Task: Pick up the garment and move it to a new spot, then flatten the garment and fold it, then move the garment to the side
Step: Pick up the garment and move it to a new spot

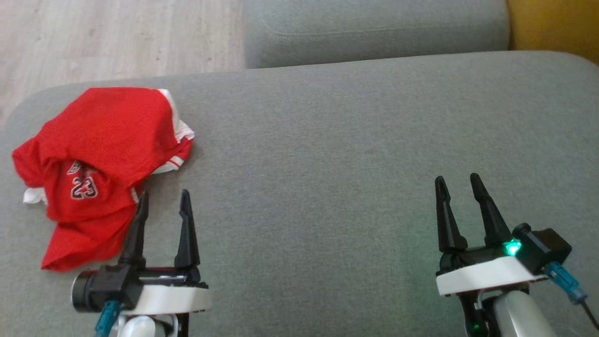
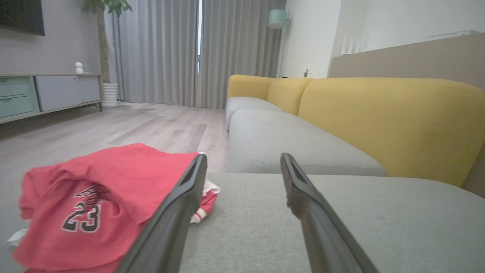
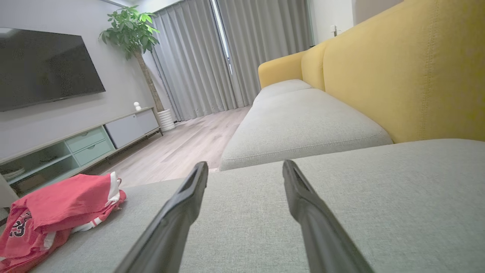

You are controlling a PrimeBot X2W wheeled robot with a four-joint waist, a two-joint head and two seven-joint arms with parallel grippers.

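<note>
- The garment (image 1: 103, 154), a red jersey with white trim, lies crumpled in a heap at the left end of the grey sofa cushion (image 1: 327, 140), close to that cushion's far and left edges.
- The left claw (image 1: 164, 194) stands with its fingers spread and empty, just beside the heap's near right edge. In the head view its left finger overlaps the cloth, and contact cannot be judged.
- From this claw the garment lies ahead and to the left. The heap's long axis runs from the far right corner down toward the near left.
- The right claw (image 1: 457, 179) is also spread and empty, well apart from the garment across bare cushion.
- The left arm is clearly the nearer, so the pick-up likely falls to it.
</note>
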